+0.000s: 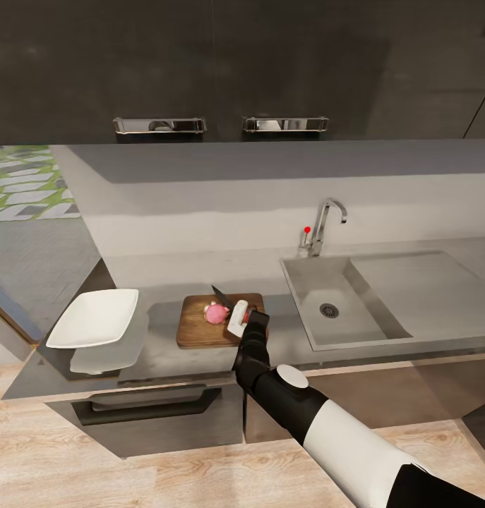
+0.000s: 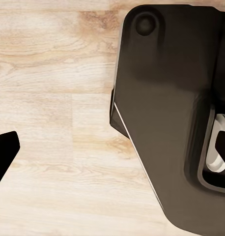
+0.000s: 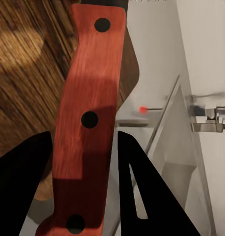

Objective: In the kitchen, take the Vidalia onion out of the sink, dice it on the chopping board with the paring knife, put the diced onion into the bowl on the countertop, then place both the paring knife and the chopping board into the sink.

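The dark brown chopping board (image 1: 200, 328) lies on the grey countertop (image 1: 164, 356), left of the sink (image 1: 320, 282). The pinkish Vidalia onion (image 1: 215, 314) rests on the board's middle. My right gripper (image 1: 241, 316) is shut on the paring knife, whose dark blade (image 1: 222, 296) points back-left just above the onion. In the right wrist view the red handle (image 3: 88, 123) stands clamped between my two dark fingers (image 3: 24, 191), over the board (image 3: 29, 73). The white square bowl (image 1: 94, 317) sits at the counter's left end. My left gripper (image 2: 112, 152) hangs open over the wood floor.
A chrome tap (image 1: 325, 224) with a red knob (image 1: 307, 229) stands behind the basin, and the drainboard (image 1: 426, 289) stretches to its right. Dark wall cabinets (image 1: 221, 70) hang above. A dark part of my own body (image 2: 166, 113) is close to the left gripper.
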